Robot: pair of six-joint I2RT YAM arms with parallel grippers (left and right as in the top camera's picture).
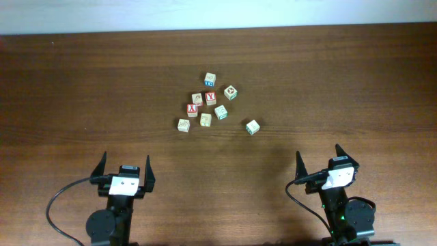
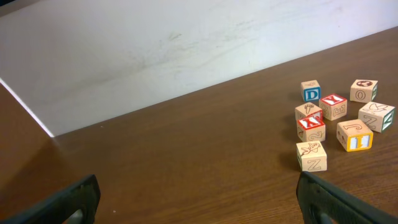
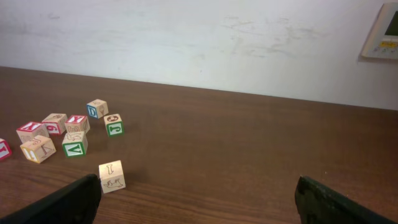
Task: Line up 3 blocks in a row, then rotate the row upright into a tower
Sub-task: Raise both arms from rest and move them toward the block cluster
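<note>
Because the blocks point(image 1: 220, 112) are packed closely just above frame centre, red-faced neighbours point(image 1: 210, 98) could be knocked when one is turned; left gripper point(image 1: 125, 158) and right gripper point(image 1: 318, 152) are spread wide, empty, at the bottom.

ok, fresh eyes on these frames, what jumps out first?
A loose cluster of alphabet cubes sits mid-way across the dark wooden table. Two red-faced cubes stand out in it, and a lone cube lies apart to its right. At the near edge the left gripper and right gripper both stand open and empty, well short of the cubes.
</note>
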